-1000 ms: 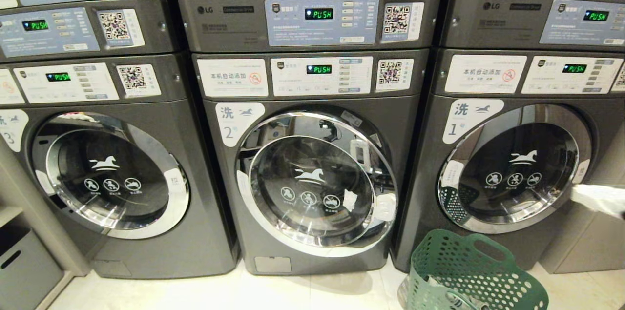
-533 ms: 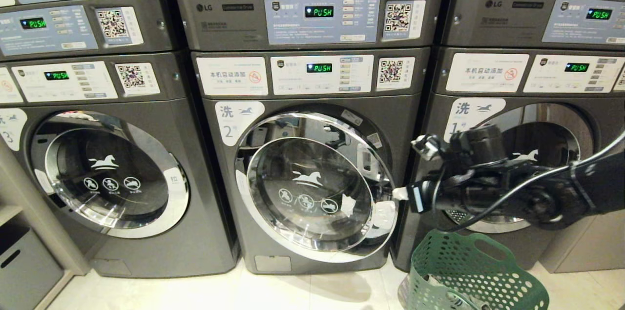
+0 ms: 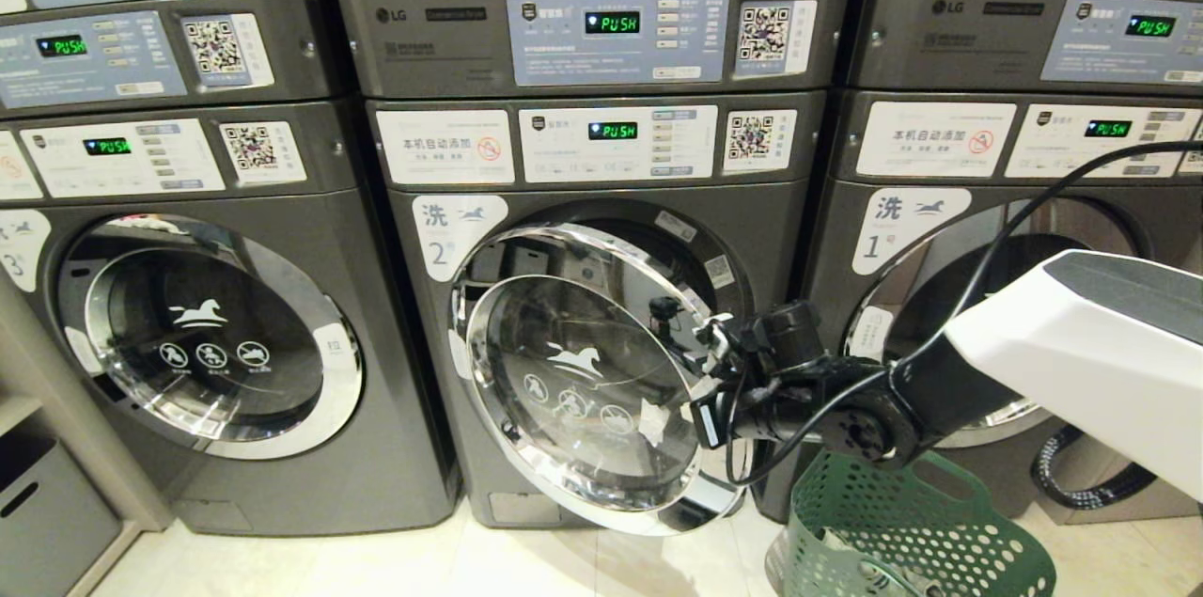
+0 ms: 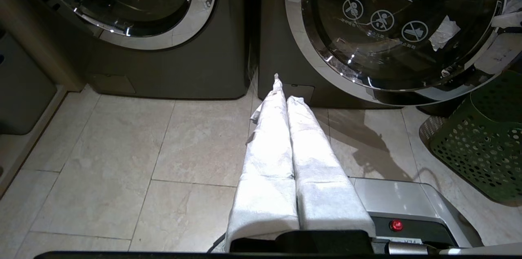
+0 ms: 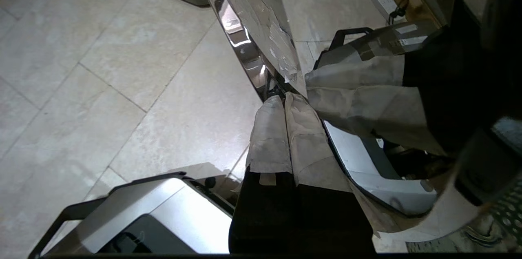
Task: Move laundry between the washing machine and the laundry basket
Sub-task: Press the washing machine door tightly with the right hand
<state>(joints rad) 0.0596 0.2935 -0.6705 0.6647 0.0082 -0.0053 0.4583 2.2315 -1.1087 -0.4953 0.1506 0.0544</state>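
Note:
The middle washing machine, marked 2, has its round glass door standing partly open, hinged on the left. My right gripper reaches in from the right to the door's free edge. In the right wrist view its wrapped fingers are pressed together, shut, with the tips just behind the door's chrome rim. My left gripper is shut and empty, low over the floor in front of that machine. The green perforated laundry basket stands on the floor at the lower right. Some laundry shows in the bottom of it.
Machine 3 on the left and machine 1 on the right have closed doors. A grey cabinet stands at the far left. My base sits close to the basket on the tiled floor.
My right arm swept in from the right edge to the middle machine's door. The door has swung further out from the machine. The left gripper stayed shut.

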